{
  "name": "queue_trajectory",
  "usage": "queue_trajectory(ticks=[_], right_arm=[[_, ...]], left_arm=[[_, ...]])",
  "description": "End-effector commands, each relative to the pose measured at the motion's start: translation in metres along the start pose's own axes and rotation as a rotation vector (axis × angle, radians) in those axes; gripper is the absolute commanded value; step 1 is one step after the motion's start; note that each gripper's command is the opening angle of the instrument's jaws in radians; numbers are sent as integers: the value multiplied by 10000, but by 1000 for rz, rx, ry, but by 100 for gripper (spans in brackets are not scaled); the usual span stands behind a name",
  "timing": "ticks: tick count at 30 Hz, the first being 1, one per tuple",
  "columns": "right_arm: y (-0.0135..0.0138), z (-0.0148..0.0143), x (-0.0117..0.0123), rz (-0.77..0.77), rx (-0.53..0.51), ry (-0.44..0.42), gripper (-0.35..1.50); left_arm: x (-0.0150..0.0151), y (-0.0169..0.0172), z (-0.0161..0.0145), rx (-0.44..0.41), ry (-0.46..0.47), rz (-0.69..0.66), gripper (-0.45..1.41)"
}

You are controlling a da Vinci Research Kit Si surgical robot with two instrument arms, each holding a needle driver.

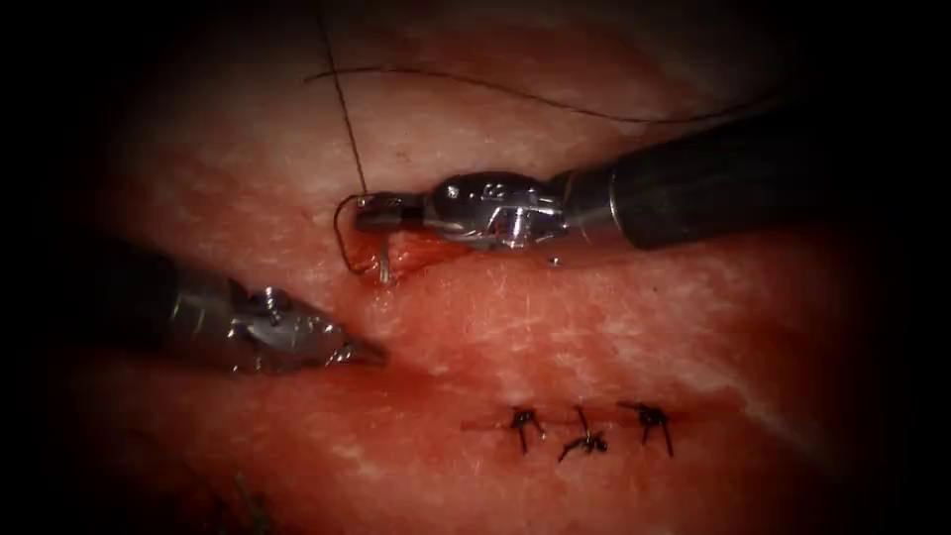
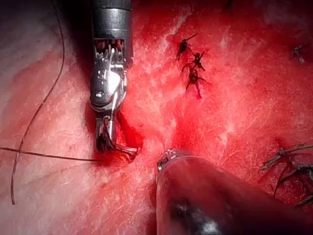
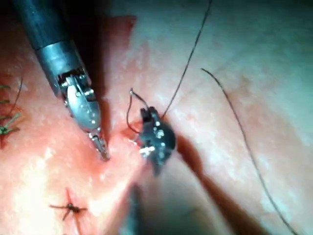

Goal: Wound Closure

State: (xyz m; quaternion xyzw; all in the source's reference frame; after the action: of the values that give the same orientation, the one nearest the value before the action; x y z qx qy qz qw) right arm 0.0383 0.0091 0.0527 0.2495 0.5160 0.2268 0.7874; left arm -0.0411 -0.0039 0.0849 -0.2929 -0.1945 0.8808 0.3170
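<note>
Steel needle point(image 1: 345, 238) clamped near its tail in right tool point(image 1: 369, 212) fingers, tip in tissue point(image 1: 594, 317), left tool point(image 1: 362, 352) fingers closed, empty.

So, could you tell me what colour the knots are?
Black; the knots show best in the endoscope view.

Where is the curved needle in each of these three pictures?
Endoscope view: the needle curves at the tip of the right arm's hand, which grips it, left of centre.
Left wrist view: the needle sits at that same hand.
Right wrist view: the needle arcs beside it.
Shared landmark: the thread.
</note>
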Motion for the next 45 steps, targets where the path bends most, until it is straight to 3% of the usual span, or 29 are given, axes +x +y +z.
queue_trajectory(ticks=[1, 17, 29, 45], right_arm=[[-3, 7, -5, 26, 0, 6, -35], [3, 0, 0, 124, -9, 62, -35], [-6, 8, -15, 237, 87, -13, -35], [-20, 16, -23, 484, 177, 5, -35]], left_arm=[[-6, 5, 9, 0, -2, -1, -45], [-7, 3, 15, 4, -7, 0, -45], [-10, 2, 12, 2, -7, 3, -45], [-17, -2, 5, -2, -11, 11, -45]])
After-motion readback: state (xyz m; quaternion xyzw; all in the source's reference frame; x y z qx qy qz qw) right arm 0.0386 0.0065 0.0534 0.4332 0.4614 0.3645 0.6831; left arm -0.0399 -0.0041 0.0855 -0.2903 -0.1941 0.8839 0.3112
